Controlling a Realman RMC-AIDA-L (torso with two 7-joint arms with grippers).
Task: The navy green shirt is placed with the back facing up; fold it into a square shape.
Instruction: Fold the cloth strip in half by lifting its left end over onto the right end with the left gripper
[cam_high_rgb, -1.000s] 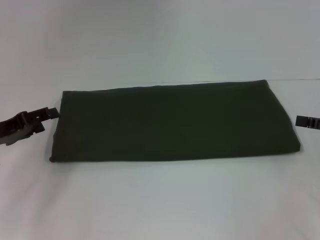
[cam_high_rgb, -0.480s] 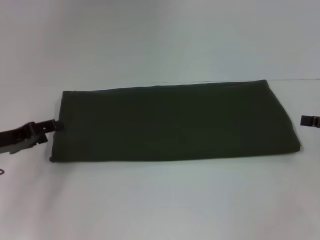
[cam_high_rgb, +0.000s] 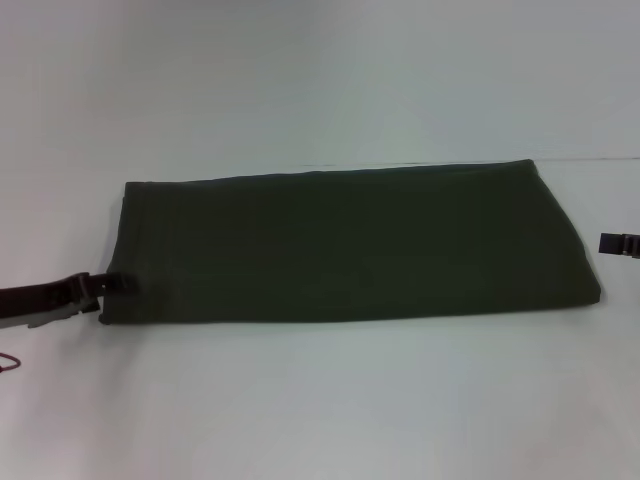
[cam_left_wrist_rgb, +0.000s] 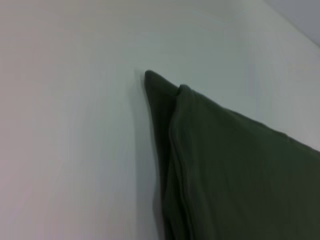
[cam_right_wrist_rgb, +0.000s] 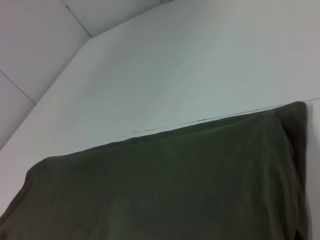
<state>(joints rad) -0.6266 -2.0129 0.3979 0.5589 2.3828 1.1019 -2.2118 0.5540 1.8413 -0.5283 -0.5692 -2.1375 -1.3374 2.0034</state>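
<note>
The navy green shirt (cam_high_rgb: 350, 245) lies flat on the white table as a long folded band, wider than it is deep. Its stacked layers show at a corner in the left wrist view (cam_left_wrist_rgb: 210, 165), and its flat top fills the lower half of the right wrist view (cam_right_wrist_rgb: 165, 185). My left gripper (cam_high_rgb: 118, 284) reaches in low from the left, its tip at the shirt's left edge near the front corner. Only the tip of my right gripper (cam_high_rgb: 618, 243) shows at the right border, a little apart from the shirt's right end.
The white table (cam_high_rgb: 320, 400) spreads bare around the shirt, with wide room in front and behind. A seam line (cam_high_rgb: 590, 158) runs across the surface behind the shirt. A thin reddish cable (cam_high_rgb: 8, 363) shows at the left border.
My left gripper has moved toward me along the shirt's left edge, from mid-edge down to the front corner, and slightly inward. The right gripper has barely shifted. The shirt lies as before.
</note>
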